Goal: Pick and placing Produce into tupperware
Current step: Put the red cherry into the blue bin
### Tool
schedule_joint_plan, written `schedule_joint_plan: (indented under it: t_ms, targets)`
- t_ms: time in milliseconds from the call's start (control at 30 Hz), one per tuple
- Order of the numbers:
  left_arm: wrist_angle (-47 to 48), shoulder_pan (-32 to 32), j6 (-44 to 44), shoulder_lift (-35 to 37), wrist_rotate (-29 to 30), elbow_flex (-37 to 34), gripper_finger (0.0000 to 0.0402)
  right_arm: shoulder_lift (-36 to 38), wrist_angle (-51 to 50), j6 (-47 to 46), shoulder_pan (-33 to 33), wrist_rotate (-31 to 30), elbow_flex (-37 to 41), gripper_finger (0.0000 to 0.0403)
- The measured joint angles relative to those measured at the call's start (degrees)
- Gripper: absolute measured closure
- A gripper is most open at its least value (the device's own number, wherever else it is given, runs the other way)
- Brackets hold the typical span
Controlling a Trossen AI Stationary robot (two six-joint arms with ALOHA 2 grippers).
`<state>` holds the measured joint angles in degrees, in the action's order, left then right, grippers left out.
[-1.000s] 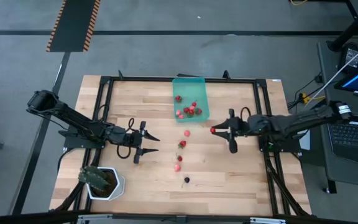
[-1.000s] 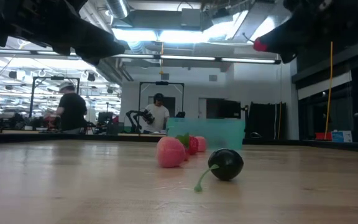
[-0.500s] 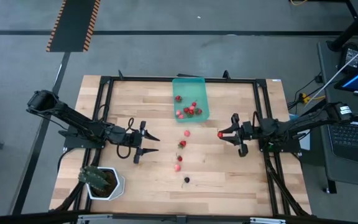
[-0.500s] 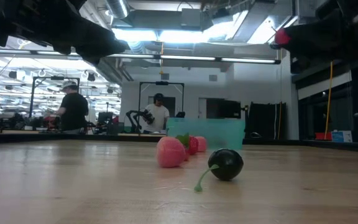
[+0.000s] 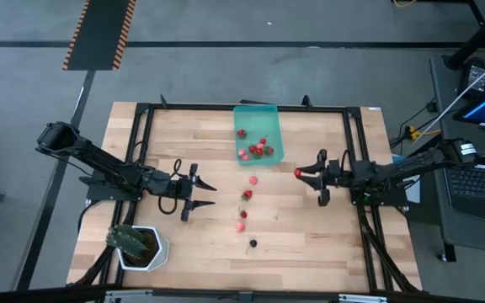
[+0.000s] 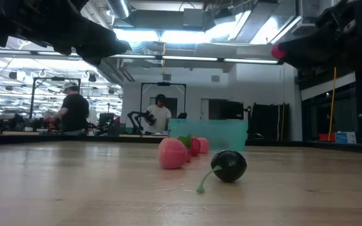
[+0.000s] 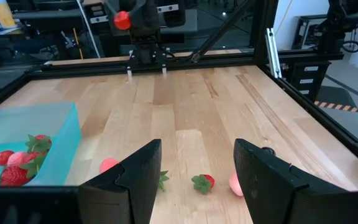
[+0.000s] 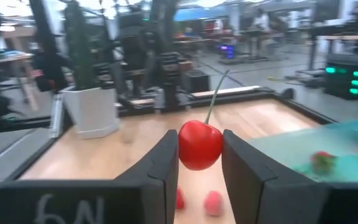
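1. Gripping a red cherry (image 8: 199, 145) between its two fingers, the right gripper (image 5: 310, 174) is hanging above the table (image 5: 310, 227), right of the tub (image 5: 257, 133) and clear of it; the fruit is showing as a red dot at the fingertips in the high view.
2. Half open and holding nothing, the left gripper (image 5: 202, 194) is waiting over the left half of the table, its fingers pointing toward the loose fruit.
3. Round, glossy and bright red, the cherry is carrying a thin green stem that is sticking up past the fingers.
4. Several red and pinkish berries (image 5: 255, 148) are lying in the near end of the teal tub, which is sitting at the far edge, near the middle.
5. Five more pieces are lying loose in a line from just below the tub toward the front edge: a pink one (image 5: 253, 180), a red one with a green top (image 5: 247, 195), a red and pink pair (image 5: 241, 222), and a dark cherry (image 6: 229, 165) nearest the front.
6. Bare wood is lying open between the right gripper and the tub.
7. A white pot (image 5: 146, 247) is standing at the front left corner, well apart from the fruit.
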<state>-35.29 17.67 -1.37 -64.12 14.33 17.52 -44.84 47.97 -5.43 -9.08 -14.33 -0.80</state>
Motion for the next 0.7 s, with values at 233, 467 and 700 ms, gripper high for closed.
schedule_joint_plan:
  t_ms: [233, 467, 700]
  targets:
    - [0.0, 0.0, 0.0, 0.0, 0.0, 0.0, 0.0207, 0.0, -0.9, 0.0, 0.0, -7.9, 0.0, 0.0303]
    - [0.1, 0.0, 0.0, 0.0, 0.0, 0.0, 0.0207, 0.0, -3.9, -1.8, 0.0, -12.7, 0.0, 0.0303]
    - [0.1, 0.0, 0.0, 0.0, 0.0, 0.0, 0.0207, -0.2, -5.2, -2.1, 0.0, -16.1, 0.0, 0.0303]
